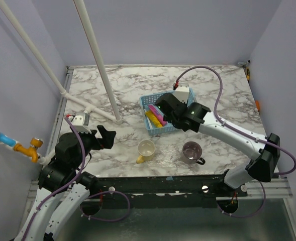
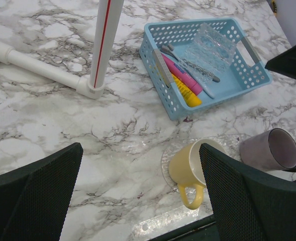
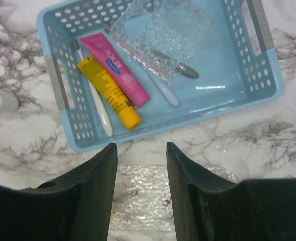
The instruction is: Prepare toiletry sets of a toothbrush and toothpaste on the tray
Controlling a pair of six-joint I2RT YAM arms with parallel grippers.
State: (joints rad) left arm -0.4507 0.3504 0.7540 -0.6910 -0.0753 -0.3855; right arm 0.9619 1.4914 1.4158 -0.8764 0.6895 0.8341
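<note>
Top cam: R gripper [image 1: 161, 106] hanging over blue basket [image 1: 146, 100], mid-table. L gripper [image 1: 106, 136] off to the left, well apart from basket. Yellow mug [image 1: 146, 149] + purple mug [image 1: 191, 150] nearer the bases.

L wrist cam: L jaws spread fully wide, nothing btwn them. All set items lying in basket, none on tray yet. Pink tube [image 2: 188, 79] touching yellow tube [image 2: 187, 93], side by side. Grey brush [image 2: 180, 57] + pale blue brush [image 2: 204, 89] next to them, partly under crinkly clear wrap [image 2: 213, 45]. Clear tray [image 2: 155, 223] hard to make out, seemingly under the mugs.

R wrist cam: R jaws partway open, empty, poised above basket's near wall. Looks like start of a pick, task barely begun.

To do it well:
- Widen a bit more and line fingers across one tube only, not both.
- Best pinch spot: yellow's cap end, poking past pink.
- Descend straight w/o clipping the wall.
- Squeeze lightly, soft tube.
- Lift clear of the rim before swinging to tray.
- Brushes thin + half under wrap, prob. harder, so better left for later.
</note>
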